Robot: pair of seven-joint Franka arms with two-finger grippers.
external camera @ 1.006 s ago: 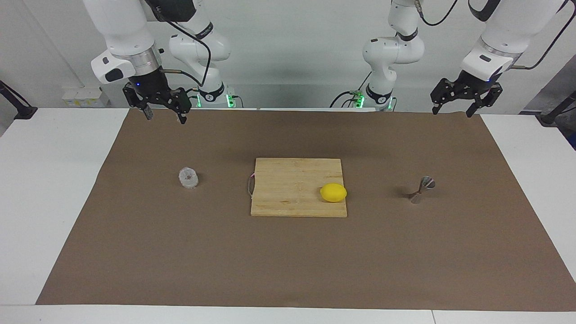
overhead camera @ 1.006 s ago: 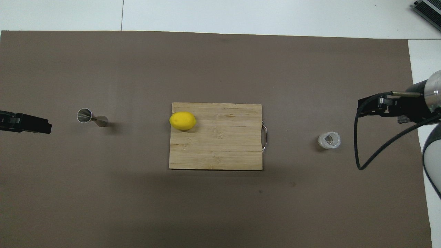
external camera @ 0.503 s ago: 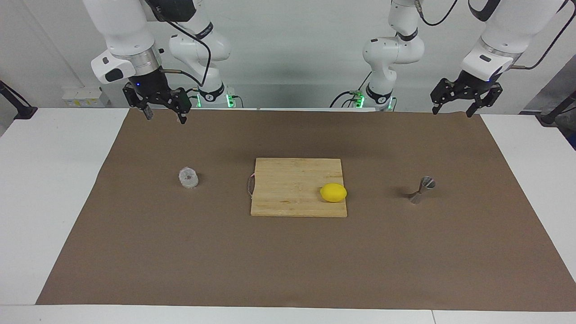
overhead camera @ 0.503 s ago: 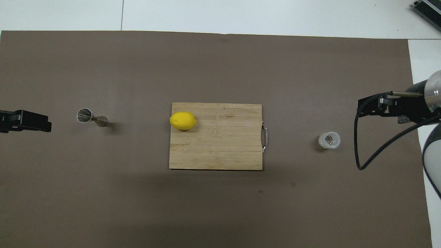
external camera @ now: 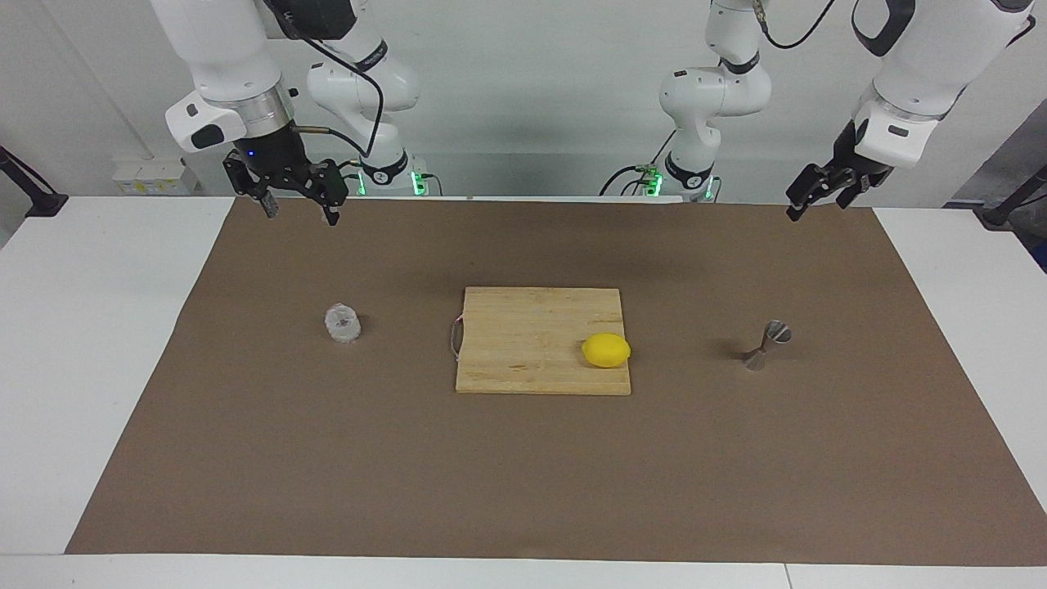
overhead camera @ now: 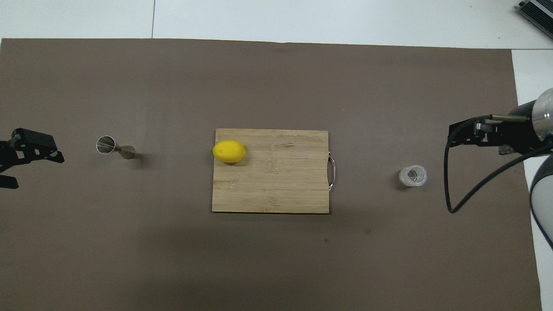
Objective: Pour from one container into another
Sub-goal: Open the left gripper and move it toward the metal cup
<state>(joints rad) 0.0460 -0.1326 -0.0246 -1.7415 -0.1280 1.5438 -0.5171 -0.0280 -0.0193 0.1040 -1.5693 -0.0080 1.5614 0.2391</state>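
The small clear faceted glass cup stands upright on the brown mat toward the right arm's end; it also shows in the overhead view. The steel hourglass jigger stands upright toward the left arm's end, and also shows from above. My right gripper hangs open and empty in the air over the mat's edge at the robots' end; from above it is beside the cup. My left gripper is open and empty, raised over the mat's corner, turned side-on; from above it is beside the jigger.
A wooden cutting board with a metal handle lies mid-mat between cup and jigger. A yellow lemon rests on its corner toward the jigger. White table borders the brown mat at both ends.
My left gripper has turned at the wrist and now shows side-on in the facing view, with both fingers spread in the overhead view. The right gripper, cup, jigger and lemon have not moved.
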